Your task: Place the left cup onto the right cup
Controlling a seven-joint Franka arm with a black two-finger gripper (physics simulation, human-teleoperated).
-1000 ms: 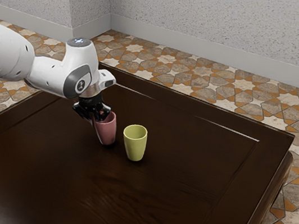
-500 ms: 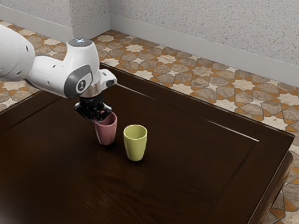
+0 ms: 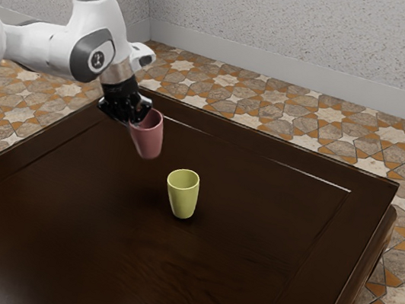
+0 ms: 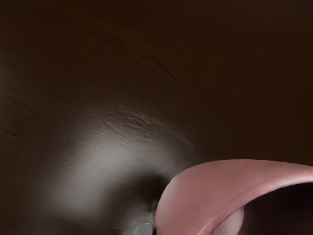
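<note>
Pink cup [image 3: 147, 134] now lifted off table [image 3: 258, 284], gripper [image 3: 135, 117] clamped on its rim; carry step, next needs centring above yellow cup [image 3: 182, 193].

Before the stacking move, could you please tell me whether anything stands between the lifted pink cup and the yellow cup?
Nothing visible does. The gripper holds the pink cup above the table, up and to the exterior view's left of the upright yellow cup.
</note>
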